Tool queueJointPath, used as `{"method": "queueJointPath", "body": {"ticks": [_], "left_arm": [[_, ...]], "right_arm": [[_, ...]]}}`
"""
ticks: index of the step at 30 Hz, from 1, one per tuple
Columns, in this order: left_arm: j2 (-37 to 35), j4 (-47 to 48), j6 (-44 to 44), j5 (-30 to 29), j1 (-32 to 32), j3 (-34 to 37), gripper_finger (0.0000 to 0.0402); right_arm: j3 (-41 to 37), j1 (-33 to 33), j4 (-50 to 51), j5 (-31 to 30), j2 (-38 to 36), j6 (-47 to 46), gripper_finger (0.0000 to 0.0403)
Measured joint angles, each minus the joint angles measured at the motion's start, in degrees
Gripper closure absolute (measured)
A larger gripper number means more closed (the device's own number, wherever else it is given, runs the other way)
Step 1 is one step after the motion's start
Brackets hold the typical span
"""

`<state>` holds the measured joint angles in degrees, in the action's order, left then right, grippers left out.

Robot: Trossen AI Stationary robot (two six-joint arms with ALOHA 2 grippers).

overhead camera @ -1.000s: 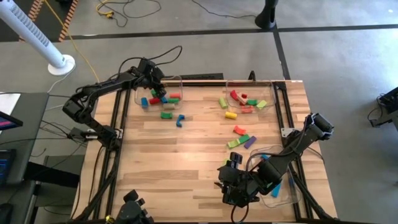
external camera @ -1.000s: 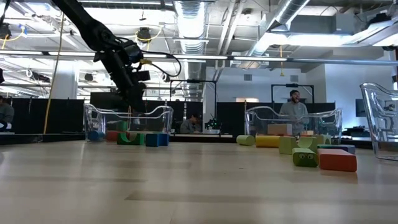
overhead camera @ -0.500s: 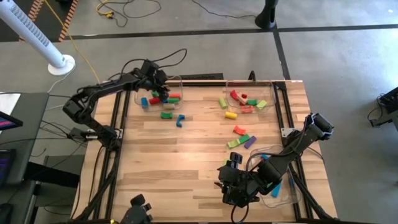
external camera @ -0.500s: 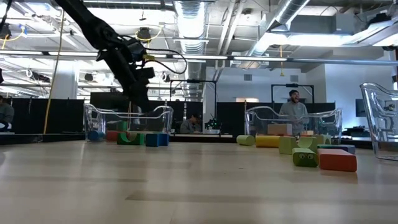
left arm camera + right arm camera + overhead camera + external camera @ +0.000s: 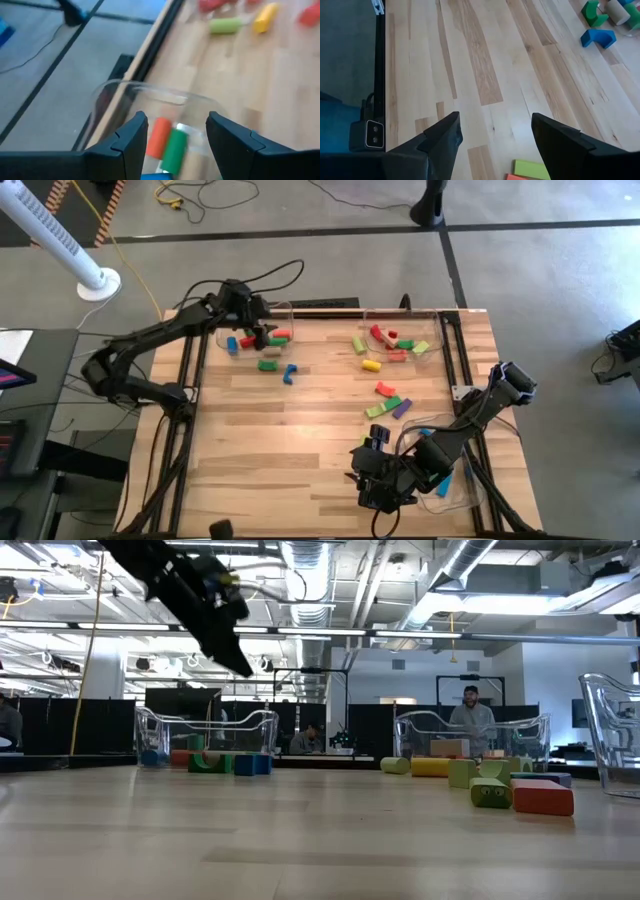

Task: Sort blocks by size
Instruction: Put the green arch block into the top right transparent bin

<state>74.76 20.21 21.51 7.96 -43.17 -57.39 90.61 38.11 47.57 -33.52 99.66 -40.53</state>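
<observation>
Wooden blocks in several colours lie on the far half of the table. A red [image 5: 159, 137] and a green block [image 5: 175, 146] lie with others in the clear far-left tray [image 5: 289, 311]. My left gripper [image 5: 262, 332] is open and empty, hovering above this tray; in the low view it [image 5: 235, 655] stands well clear of the tray's rim [image 5: 205, 718]. My right gripper [image 5: 371, 471] is open and empty, high over bare wood near the table's front edge; its wrist view [image 5: 495, 142] shows the plain tabletop.
A green arch [image 5: 267, 365] and a blue piece [image 5: 291, 370] lie just outside the left tray. A second clear tray [image 5: 437, 315] at the far right holds red, green and pink blocks. Yellow [image 5: 371, 365], orange [image 5: 385, 389], green [image 5: 383, 408] and purple [image 5: 402, 408] blocks lie loose. A third tray [image 5: 448, 485] stands at the near right.
My left gripper has risen from inside the far-left tray to well above its rim, drifting slightly toward the table's right edge. The blocks in the tray have stayed put.
</observation>
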Motion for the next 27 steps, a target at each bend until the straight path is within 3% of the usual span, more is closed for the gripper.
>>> {"method": "queueJointPath", "body": {"ticks": [7,10,19,27], "left_arm": [[-10.8,3.3,-3.8,9.5,3.3,0.0,0.0209],[-15.1,5.1,-5.5,10.6,5.3,0.0,0.0209],[-20.4,14.9,-8.5,8.4,11.5,1.6,0.0209],[-20.3,12.0,-12.1,2.6,15.9,9.5,0.0209]], "right_arm": [[0.0,0.0,0.0,0.0,0.0,0.5,0.0128],[0.0,0.0,0.3,0.0,0.0,0.5,0.0128],[0.0,0.0,0.4,0.1,0.0,2.7,0.0128],[0.0,0.0,0.4,0.2,0.0,3.5,0.0128]]}}
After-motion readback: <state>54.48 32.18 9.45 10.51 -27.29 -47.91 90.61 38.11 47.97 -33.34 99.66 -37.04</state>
